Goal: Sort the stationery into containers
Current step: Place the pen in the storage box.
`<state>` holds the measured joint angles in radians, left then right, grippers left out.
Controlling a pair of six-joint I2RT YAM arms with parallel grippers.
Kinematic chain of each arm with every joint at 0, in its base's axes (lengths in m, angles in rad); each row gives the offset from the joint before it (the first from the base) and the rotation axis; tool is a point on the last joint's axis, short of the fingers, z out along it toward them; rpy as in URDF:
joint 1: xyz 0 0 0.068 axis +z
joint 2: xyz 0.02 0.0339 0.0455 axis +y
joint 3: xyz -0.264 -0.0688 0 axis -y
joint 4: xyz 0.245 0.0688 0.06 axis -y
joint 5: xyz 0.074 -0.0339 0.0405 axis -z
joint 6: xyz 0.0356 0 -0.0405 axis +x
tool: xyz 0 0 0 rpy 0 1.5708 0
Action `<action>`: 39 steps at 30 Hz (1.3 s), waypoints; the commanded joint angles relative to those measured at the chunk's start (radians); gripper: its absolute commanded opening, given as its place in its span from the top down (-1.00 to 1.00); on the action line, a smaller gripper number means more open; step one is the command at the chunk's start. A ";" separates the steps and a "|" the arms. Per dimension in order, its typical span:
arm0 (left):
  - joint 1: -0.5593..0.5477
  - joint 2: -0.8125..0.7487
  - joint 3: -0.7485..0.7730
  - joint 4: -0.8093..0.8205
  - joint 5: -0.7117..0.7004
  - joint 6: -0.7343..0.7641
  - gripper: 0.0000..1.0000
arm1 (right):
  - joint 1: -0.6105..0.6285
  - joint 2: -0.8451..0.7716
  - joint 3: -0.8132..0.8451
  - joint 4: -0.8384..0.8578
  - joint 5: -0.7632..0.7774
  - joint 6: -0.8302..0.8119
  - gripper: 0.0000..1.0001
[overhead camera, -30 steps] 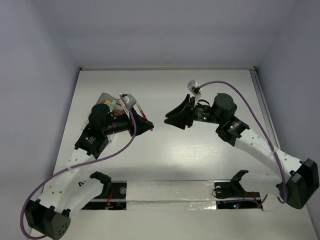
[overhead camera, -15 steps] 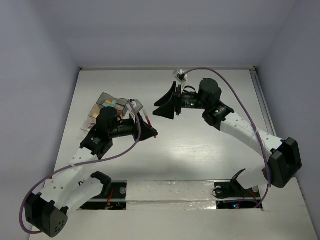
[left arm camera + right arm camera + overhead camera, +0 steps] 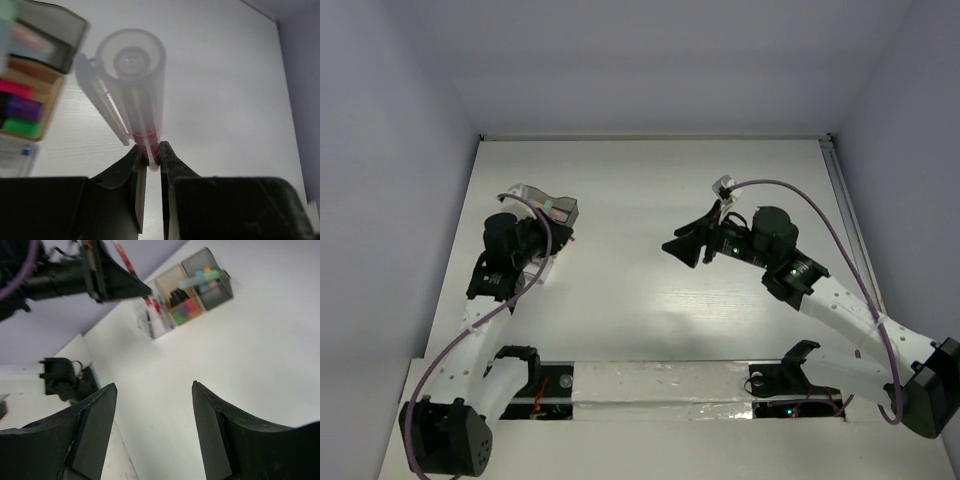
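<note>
My left gripper [image 3: 150, 150] is shut on the end of a red pen [image 3: 145, 110] with a clear cap. It holds the pen up beside the containers [image 3: 550, 208]. In the right wrist view that left gripper [image 3: 142, 290] and the red pen [image 3: 124, 260] hang over the clear end compartment [image 3: 150, 320]. The tan compartment [image 3: 42, 107] holds pink, purple and green stationery. The grey compartment [image 3: 207, 280] holds a pale highlighter [image 3: 200, 279]. My right gripper [image 3: 685, 242] is open over bare table at mid-right, with nothing between its fingers [image 3: 100, 415].
The containers sit at the table's far left, close to the left wall [image 3: 390, 200]. Purple cables loop over both arms. The arm bases and a taped strip [image 3: 660, 385] run along the near edge.
My left arm has swung back left with the red pen, from mid-table to the containers. My right gripper opened wider, went up the table, then drew back toward the centre-right.
</note>
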<state>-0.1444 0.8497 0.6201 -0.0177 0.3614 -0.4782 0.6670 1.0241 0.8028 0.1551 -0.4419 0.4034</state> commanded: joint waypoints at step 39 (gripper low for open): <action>0.305 -0.009 -0.223 0.009 -0.279 -0.272 1.00 | -0.001 -0.042 -0.229 0.029 0.072 0.005 -0.35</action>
<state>0.1535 0.8406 0.3981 -0.0479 0.1116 -0.7605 0.6670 0.9897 0.5774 0.1402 -0.3508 0.4114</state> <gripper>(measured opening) 0.084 0.676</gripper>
